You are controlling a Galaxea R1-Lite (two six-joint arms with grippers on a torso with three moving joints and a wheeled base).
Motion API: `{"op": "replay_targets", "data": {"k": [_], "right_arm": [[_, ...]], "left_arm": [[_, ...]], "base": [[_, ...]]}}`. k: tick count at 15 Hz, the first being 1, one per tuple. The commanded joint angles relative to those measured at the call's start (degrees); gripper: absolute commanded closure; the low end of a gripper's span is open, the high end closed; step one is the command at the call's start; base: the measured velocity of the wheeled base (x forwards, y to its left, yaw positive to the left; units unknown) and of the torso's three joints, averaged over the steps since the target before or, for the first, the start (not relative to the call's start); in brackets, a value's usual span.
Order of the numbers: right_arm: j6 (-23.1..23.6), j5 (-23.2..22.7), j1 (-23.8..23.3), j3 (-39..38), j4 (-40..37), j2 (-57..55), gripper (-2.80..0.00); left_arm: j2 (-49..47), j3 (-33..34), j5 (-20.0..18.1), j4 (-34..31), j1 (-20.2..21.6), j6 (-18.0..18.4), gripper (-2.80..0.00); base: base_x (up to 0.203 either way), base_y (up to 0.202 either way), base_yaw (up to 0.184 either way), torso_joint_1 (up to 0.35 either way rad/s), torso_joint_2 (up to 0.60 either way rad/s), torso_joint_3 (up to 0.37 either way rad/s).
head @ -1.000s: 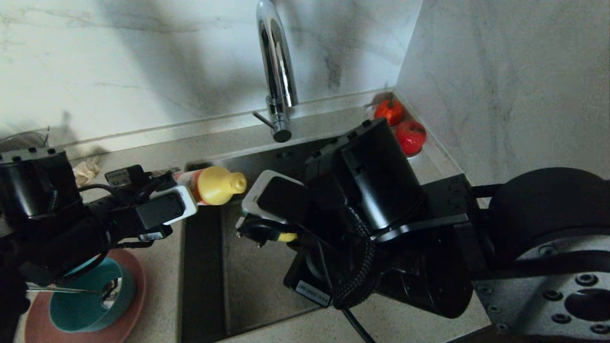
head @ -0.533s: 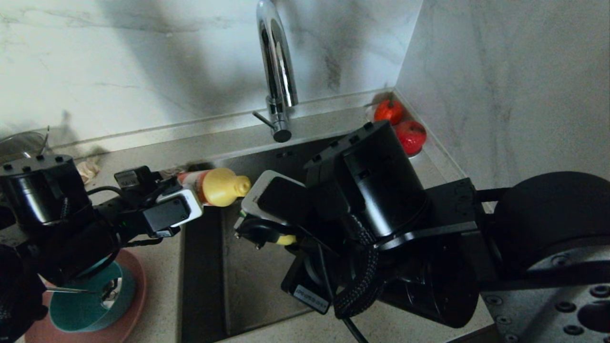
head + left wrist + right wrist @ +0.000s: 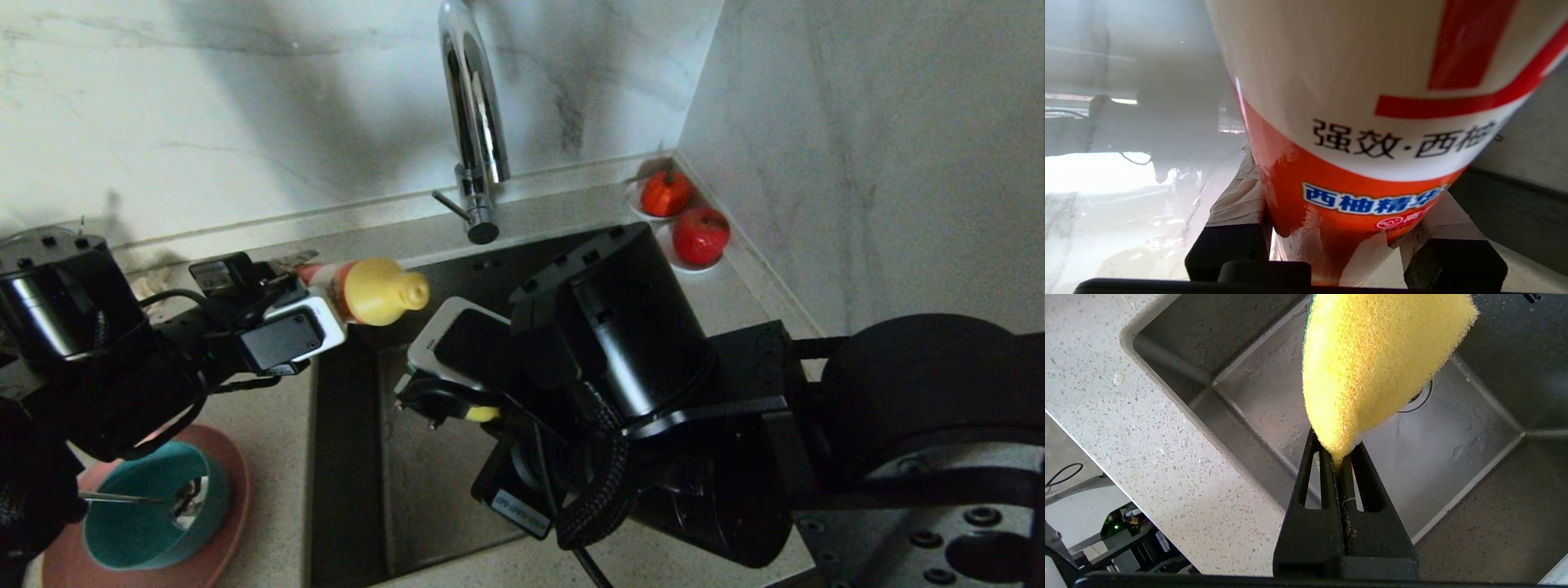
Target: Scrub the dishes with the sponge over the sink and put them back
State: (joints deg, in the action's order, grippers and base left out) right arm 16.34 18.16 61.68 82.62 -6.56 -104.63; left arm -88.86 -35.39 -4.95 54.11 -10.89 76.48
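Note:
My right gripper point(image 3: 1337, 451) is shut on one end of the yellow sponge point(image 3: 1372, 363) and holds it over the sink point(image 3: 441, 490). In the head view only a bit of the sponge point(image 3: 482, 413) shows under the wrist. My left gripper point(image 3: 1347, 212) is shut on an orange-and-white detergent bottle point(image 3: 1372, 102). The bottle point(image 3: 371, 291) lies about level, its yellow cap pointing over the sink's left rim. Left of the sink, on the counter, the teal bowl point(image 3: 155, 523) sits on the pink plate point(image 3: 229, 482). The spoon point(image 3: 122, 497) rests in the bowl.
The chrome tap point(image 3: 473, 122) rises behind the sink. Two white saucers with red fruit point(image 3: 686, 220) sit in the back right corner. Marble walls close off the back and the right. My right arm covers most of the sink's right half.
My left gripper has lifted the bottle up and toward the back wall, away from the bowl. The right gripper has stayed put with the sponge.

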Motion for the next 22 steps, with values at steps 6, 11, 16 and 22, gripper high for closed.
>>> {"op": "replay_targets", "data": {"k": [6, 11, 16, 22], "right_arm": [[-0.95, -1.59, 0.01, -3.18, -0.20, 1.46, 0.00], [2.29, -1.78, -0.35, -9.01, -0.20, 4.12, 0.00], [7.57, -1.57, -2.60, -11.85, -0.59, 6.10, 0.00], [15.52, -1.11, -3.46, -13.68, -0.27, 7.50, 0.00]], "left_arm": [[-8.13, 3.24, -7.07, 21.32, 1.97, 2.62, 0.00], [-8.14, 2.92, -9.24, 22.38, 7.32, 3.06, 0.00], [-7.66, -3.82, -13.02, 21.90, 11.31, 3.02, 0.00], [-5.97, -12.61, -17.39, 18.65, 13.02, 2.63, 0.00]], "base": [[0.000, 0.000, 0.000, 0.000, 0.00, 0.000], [0.000, 0.000, 0.000, 0.000, 0.00, 0.000], [0.000, 0.000, 0.000, 0.000, 0.00, 0.000], [0.000, 0.000, 0.000, 0.000, 0.00, 0.000]]}}
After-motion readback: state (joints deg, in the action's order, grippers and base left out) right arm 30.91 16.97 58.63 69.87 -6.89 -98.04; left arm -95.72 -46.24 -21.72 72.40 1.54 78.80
